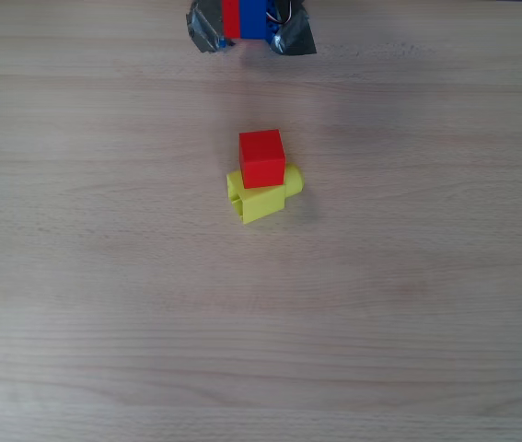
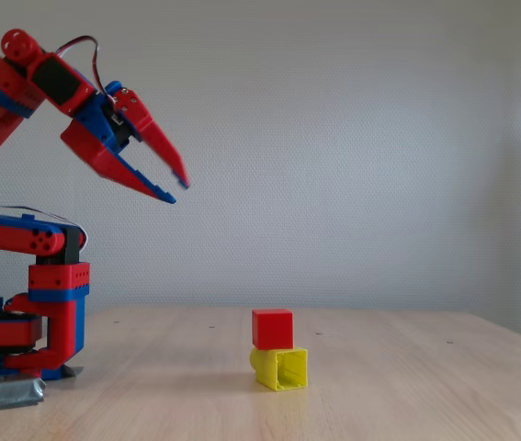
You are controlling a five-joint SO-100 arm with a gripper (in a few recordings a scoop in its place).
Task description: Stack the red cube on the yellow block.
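Two blocks sit together near the middle of the wooden table (image 2: 407, 395), and from my seat the stacking looks done: the red cube (image 2: 272, 329) rests on top of the yellow block (image 2: 280, 367), touching it and upright in the fixed view. From overhead, the red cube (image 1: 261, 157) sits toward the far edge of the yellow block (image 1: 262, 195) rather than centred, so some of the yellow top shows on the near side; the yellow block lies on its side with its stud pointing right and its hollow end facing the fixed camera. I judge the task at its last step, with nothing left but to keep the arm clear. The gripper (image 2: 178, 178) hangs high on the left in the fixed view, well apart from the stack and well above it. Its fingers are slightly parted at the tips and I see nothing between them, so I read it as released and empty. If I move at all, I'd go slowly and away from the stack, since the offset cube could be knocked off.
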